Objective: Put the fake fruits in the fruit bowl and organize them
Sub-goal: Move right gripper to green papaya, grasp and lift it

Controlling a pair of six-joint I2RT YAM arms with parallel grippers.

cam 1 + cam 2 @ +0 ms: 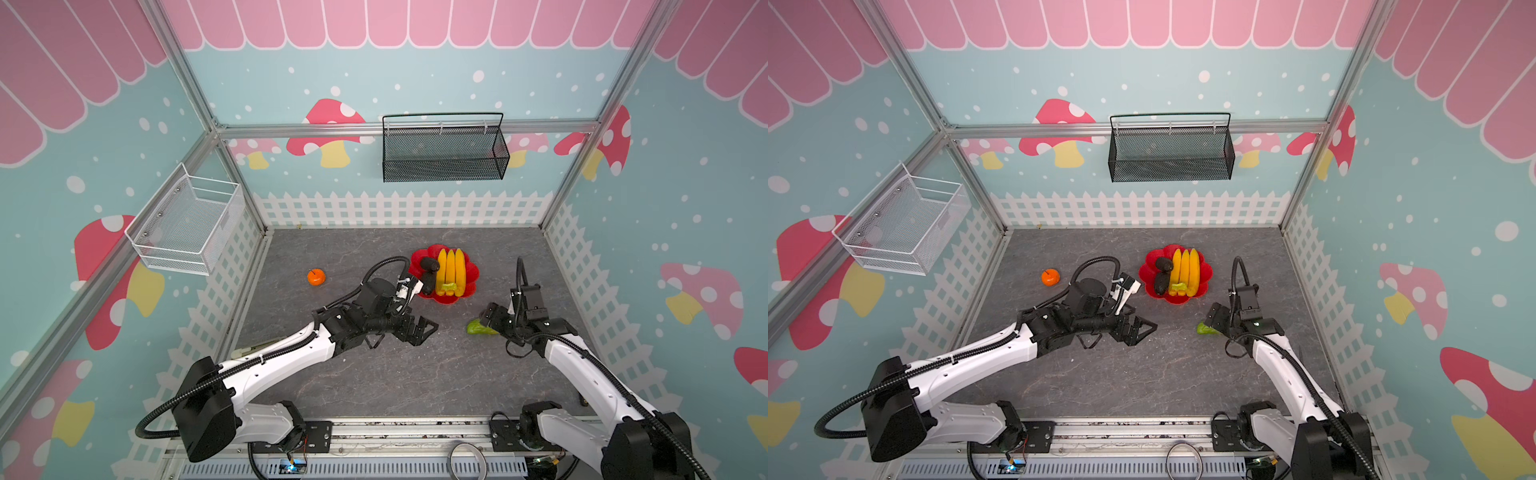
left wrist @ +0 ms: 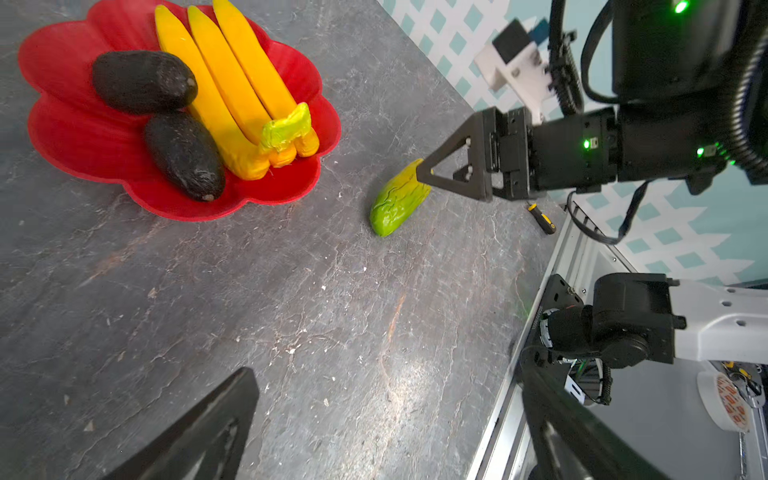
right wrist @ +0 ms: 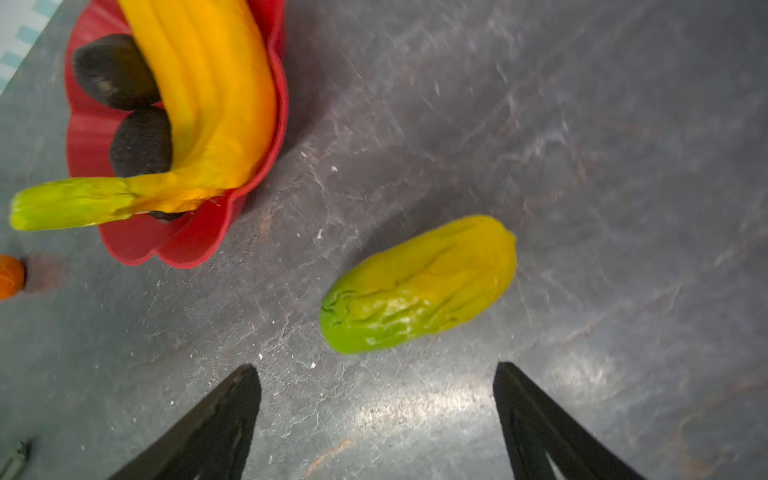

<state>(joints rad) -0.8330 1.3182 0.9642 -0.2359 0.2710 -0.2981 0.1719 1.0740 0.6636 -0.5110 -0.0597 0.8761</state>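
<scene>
Right gripper (image 3: pixel 376 366) fingers spread, empty; mango (image 3: pixel 419 284) lies on the table (image 3: pixel 623 124) just beyond the tips, long axis running tip to tip. Risk: closing on its tapered glossy ends could squirt it aside. Left gripper (image 1: pixel 424 330) spread, empty.

The left arm (image 1: pixel 286 353) stretches from its base at the near edge out toward the middle. Its wrist is bent so that the left tool (image 1: pixel 424 332) lies roughly level, well above the surface (image 1: pixel 374 382), pointing across at the other arm with its jaws spread wide. The right arm (image 1: pixel 582 374) leans inward from its own base, wrist tipped downward. The right tool (image 3: pixel 376 368) hangs close above the surface, jaws well apart, gripping nothing.
</scene>
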